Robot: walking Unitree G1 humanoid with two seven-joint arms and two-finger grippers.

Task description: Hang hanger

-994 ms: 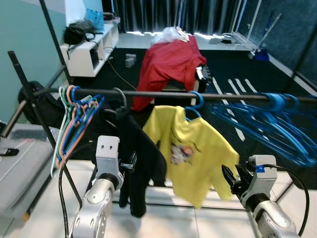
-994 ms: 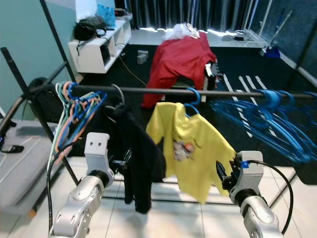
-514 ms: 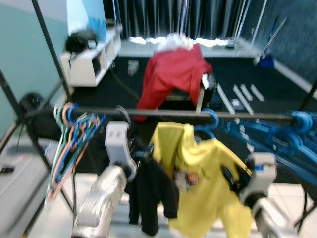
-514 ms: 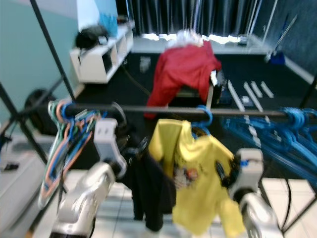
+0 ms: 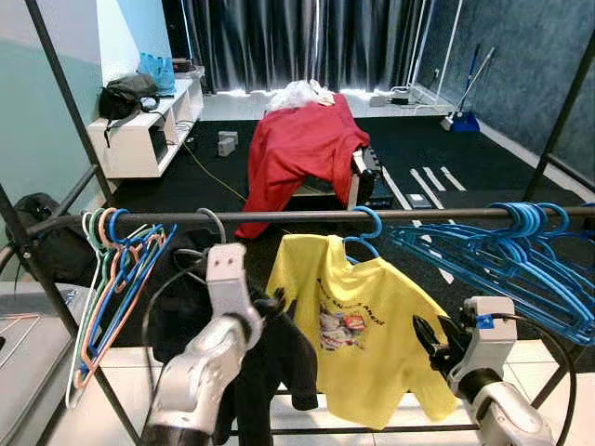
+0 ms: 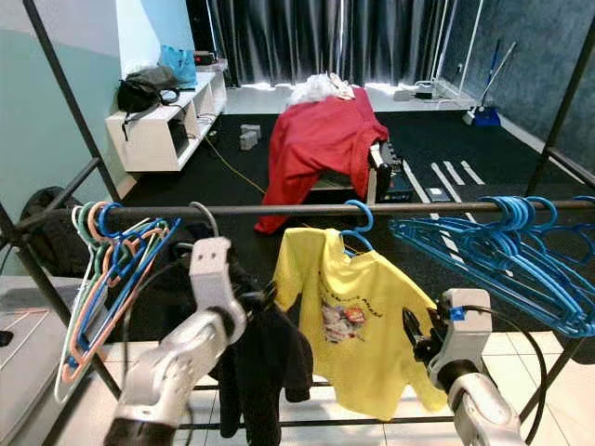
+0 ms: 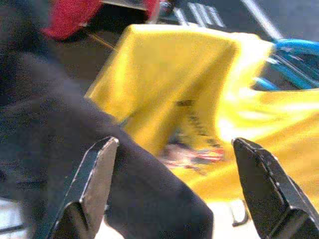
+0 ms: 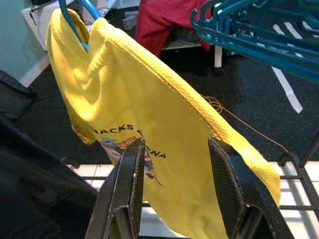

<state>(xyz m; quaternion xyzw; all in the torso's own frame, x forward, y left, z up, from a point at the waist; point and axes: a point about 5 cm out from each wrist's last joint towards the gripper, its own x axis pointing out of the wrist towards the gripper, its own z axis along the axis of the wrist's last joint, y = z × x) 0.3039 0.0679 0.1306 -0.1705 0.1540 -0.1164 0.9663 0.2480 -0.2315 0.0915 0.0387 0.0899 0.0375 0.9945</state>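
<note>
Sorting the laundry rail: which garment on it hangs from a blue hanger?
The yellow shirt: its blue hook loops over the rail. The black garment beside it hangs from a grey hook.

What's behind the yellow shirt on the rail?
Behind the yellow shirt lies dark floor, and farther back a red garment draped over something whose shape is covered. The shirt hides most of its blue hanger; only the hook shows.

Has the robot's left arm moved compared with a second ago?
Yes. The left end effector has risen toward the rail; its wrist block, earlier well below the rail, now sits just under it, beside the yellow shirt.
</note>
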